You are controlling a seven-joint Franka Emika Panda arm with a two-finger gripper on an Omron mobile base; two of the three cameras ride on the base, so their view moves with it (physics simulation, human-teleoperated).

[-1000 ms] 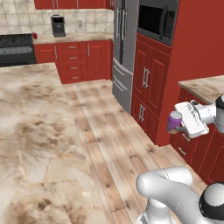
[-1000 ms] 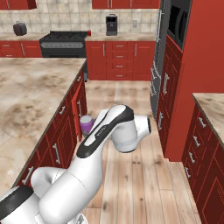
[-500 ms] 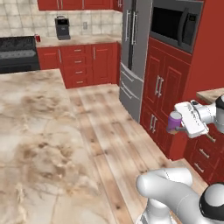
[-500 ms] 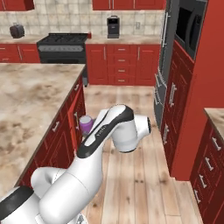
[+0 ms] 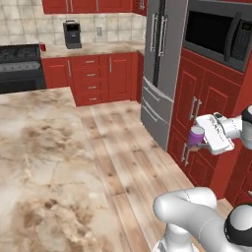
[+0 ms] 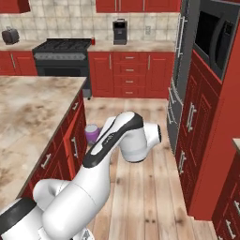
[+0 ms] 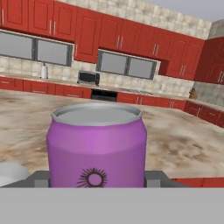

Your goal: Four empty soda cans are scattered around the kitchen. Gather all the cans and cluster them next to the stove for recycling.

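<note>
A purple soda can (image 5: pixel 196 135) with a silvery top hangs upright in mid-air over the wooden floor, and my gripper (image 5: pixel 202 141) is shut on it. From the right base view the same can (image 6: pixel 92 133) shows beside the island's red cabinets, half hidden by my arm. In the hand view the can (image 7: pixel 97 146) stands close up, with a fingertip (image 7: pixel 40 178) at each side of it. The black stove (image 5: pixel 19 66) (image 6: pixel 63 56) stands at the far wall. A small red can (image 5: pixel 43 47) (image 6: pixel 93 41) sits on the counter just right of the stove.
A large marbled island counter (image 5: pixel 39 147) (image 6: pixel 28 108) lies to my left. A steel fridge (image 5: pixel 160 74) and tall red cabinets with a built-in microwave (image 5: pixel 219 32) line the right. A dark coffee machine (image 6: pixel 120 32) and a toaster (image 6: pixel 10 35) sit on the back counter.
Both base views have shifted as the base drove: the back wall, stove and fridge now look nearer. The purple can stays in my gripper, held the same way.
</note>
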